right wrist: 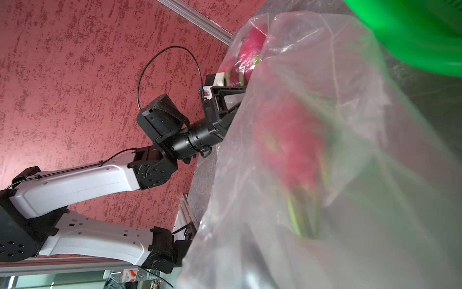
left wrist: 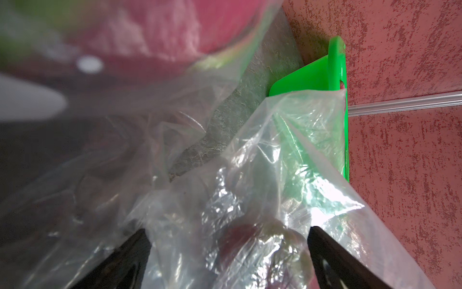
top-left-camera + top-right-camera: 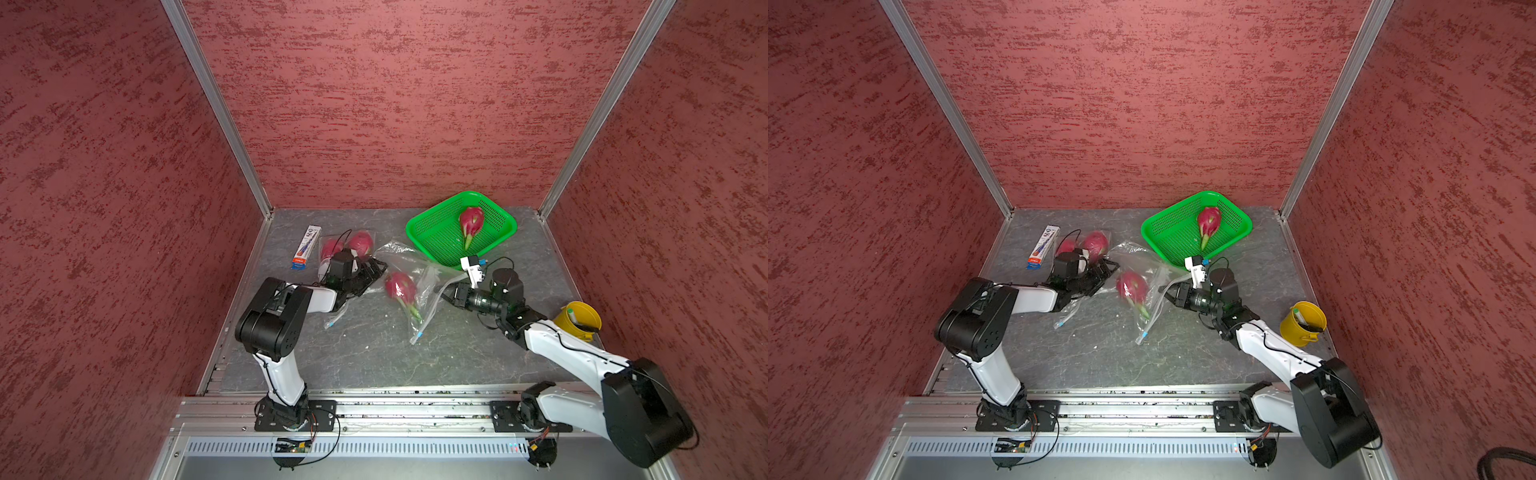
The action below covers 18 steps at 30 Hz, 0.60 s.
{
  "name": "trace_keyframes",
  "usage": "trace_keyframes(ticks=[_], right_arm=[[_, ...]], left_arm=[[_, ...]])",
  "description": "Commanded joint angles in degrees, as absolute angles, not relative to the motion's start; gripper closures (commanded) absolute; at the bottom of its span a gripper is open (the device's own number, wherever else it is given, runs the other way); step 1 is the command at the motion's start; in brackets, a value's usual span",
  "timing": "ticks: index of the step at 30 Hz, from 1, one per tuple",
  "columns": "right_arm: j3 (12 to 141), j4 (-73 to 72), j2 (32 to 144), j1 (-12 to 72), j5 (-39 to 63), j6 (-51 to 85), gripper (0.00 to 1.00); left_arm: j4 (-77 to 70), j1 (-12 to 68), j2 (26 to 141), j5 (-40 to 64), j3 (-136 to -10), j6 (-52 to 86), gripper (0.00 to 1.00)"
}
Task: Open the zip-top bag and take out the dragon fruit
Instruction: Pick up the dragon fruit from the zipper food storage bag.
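My right gripper [image 3: 448, 296] is nearly closed, its jaws narrow and pinched on the mouth strip of the zip-top bag [image 3: 428, 286], which lies at the centre of the table [image 3: 374, 353]. In my right wrist view clear plastic fills the right part of the frame and hides my own fingers. One dragon fruit [image 3: 400, 288] lies inside that bag, at 9 o'clock from my right gripper, with its green tail pointing toward 5 o'clock. My left gripper [image 3: 376, 270] stands wide, its fingers [image 2: 135, 250] far apart with crumpled clear film bunched between them, and it holds nothing. It sits at 10 o'clock from the bagged fruit. My left forearm lies across a second bag [image 3: 334, 320], and two more fruits [image 3: 360, 242] show behind my wrist at 11 o'clock. The far corner of the zip-top bag reaches up against the near rim of the green basket [image 3: 440, 239] at 1 o'clock, where a fourth fruit [image 3: 471, 220] rests loose. A long carton [image 3: 306, 247] lies at 10 o'clock near the table's edge, and a yellow bucket [image 3: 577, 320] stands at 4 o'clock just behind my right arm
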<state>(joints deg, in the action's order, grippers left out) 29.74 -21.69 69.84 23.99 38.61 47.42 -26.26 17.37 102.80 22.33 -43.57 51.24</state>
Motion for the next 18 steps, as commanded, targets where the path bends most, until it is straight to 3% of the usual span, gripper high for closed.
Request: trace_keyframes(ticks=[1,7,12,18], right_arm=[[30.5,-26.8,73.1,26.5,35.6,46.9,0.84],[32.8,-24.3,79.1,30.5,29.3,43.5,0.84],[37.3,-15.5,83.0,33.7,19.8,36.4,0.78],[37.7,-16.9,88.7,35.0,21.5,33.3,0.76]], left_arm=[[-26.9,17.1,103.6,23.0,-43.7,51.8,0.0],[-26.9,16.9,102.7,23.2,-43.6,51.4,0.0],[-26.9,16.4,101.8,23.5,-43.2,51.1,0.0],[-26.1,16.0,100.7,25.6,-41.9,50.6,0.0]])
